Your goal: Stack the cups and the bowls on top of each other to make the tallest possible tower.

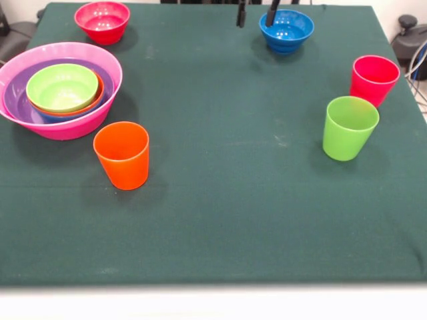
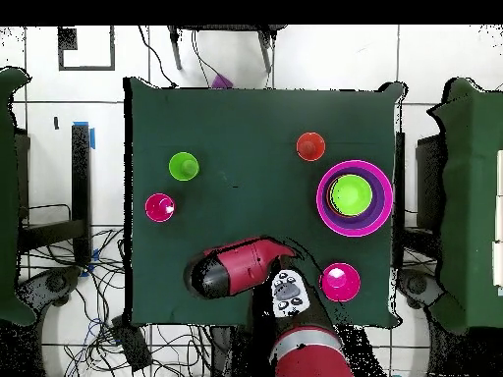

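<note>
The tower stands at the left: the huge pink bowl (image 1: 67, 128) holds the purple bowl (image 1: 17, 100), a light blue rim, the orange bowl (image 1: 99, 100) and the lime green bowl (image 1: 61, 87). It also shows in the overhead view (image 2: 355, 194). The red-pink bowl (image 1: 102, 21) (image 2: 340, 282) sits alone behind it. The orange cup (image 1: 122, 155) (image 2: 310, 146), lime green cup (image 1: 349, 127) (image 2: 183, 166) and red-pink cup (image 1: 373, 79) (image 2: 160, 207) stand upright and apart. My gripper (image 1: 257, 13) is open and empty at the top edge. One finger is at the left rim of the dark blue bowl (image 1: 288, 32).
The green cloth table (image 1: 220, 220) ends at a white front edge. In the overhead view my red arm (image 2: 241, 270) lies over the dark blue bowl and hides it. Cables lie on the floor around the robot's base.
</note>
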`<action>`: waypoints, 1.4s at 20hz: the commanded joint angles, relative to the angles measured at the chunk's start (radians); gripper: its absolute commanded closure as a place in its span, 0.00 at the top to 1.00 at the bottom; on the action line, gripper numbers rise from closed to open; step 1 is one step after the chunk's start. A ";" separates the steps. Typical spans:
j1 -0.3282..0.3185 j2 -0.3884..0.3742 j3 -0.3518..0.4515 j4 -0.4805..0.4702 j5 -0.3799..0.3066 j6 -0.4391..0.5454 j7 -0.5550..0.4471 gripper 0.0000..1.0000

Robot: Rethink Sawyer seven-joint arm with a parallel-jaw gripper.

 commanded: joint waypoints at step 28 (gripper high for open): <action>0.116 0.104 -0.099 0.041 0.076 -0.184 0.158 0.00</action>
